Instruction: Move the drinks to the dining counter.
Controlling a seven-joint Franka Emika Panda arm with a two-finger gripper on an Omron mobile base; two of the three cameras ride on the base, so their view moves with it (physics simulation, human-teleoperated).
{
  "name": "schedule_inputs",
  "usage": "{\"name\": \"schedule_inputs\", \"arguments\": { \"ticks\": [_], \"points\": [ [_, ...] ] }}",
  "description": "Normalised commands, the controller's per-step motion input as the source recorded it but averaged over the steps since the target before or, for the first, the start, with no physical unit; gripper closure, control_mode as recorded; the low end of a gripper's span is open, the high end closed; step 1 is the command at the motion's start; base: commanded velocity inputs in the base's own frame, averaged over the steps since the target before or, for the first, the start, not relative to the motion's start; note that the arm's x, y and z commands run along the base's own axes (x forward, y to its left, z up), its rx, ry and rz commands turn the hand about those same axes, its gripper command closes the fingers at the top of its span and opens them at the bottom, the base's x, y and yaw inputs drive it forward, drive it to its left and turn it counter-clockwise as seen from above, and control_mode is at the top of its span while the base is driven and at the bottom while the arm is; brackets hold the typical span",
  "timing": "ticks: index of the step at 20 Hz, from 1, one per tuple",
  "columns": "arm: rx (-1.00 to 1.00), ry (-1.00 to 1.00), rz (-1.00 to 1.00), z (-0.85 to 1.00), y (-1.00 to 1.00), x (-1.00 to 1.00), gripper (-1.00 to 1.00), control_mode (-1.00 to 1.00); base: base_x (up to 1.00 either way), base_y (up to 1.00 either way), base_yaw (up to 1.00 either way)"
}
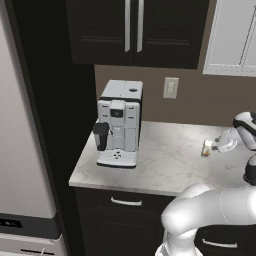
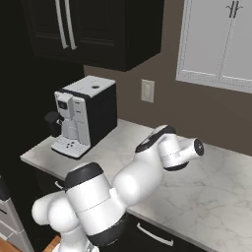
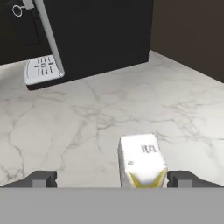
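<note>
One of the drinks, a small whitish carton (image 1: 206, 148) with a yellow design, stands on the marbled worktop (image 1: 170, 162) to the right of the coffee machine. My gripper (image 1: 213, 146) reaches toward it from the right, level with the carton. In the hand view the carton (image 3: 142, 159) sits between my two dark fingertips (image 3: 41, 179), close against the right one. The gripper (image 3: 114, 180) is open, its jaws wide apart and not clamped on the carton. The dining counter is out of view.
A white and black coffee machine (image 1: 119, 124) stands at the left end of the worktop, its drip tray (image 3: 41, 70) facing forward. Dark upper cabinets (image 1: 135, 30) hang above. A wall outlet (image 1: 170, 87) sits behind. A tall fridge (image 1: 22, 150) stands left.
</note>
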Motion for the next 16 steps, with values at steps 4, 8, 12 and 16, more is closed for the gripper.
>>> {"name": "schedule_inputs", "arguments": {
  "ticks": [4,8,12,16],
  "points": [
    [0.00,0.00,0.00,-0.21,-0.04,0.28,-1.00,-1.00,0.00,0.00,0.00],
    [0.00,0.00,0.00,-0.18,-0.11,0.29,-1.00,-1.00,0.00,0.00,0.00],
    [0.00,0.00,0.00,-0.18,-0.13,0.29,-1.00,-1.00,0.00,0.00,0.00],
    [0.00,0.00,0.00,-0.17,-0.02,0.09,-1.00,-1.00,0.00,0.00,0.00]
  ]
}}
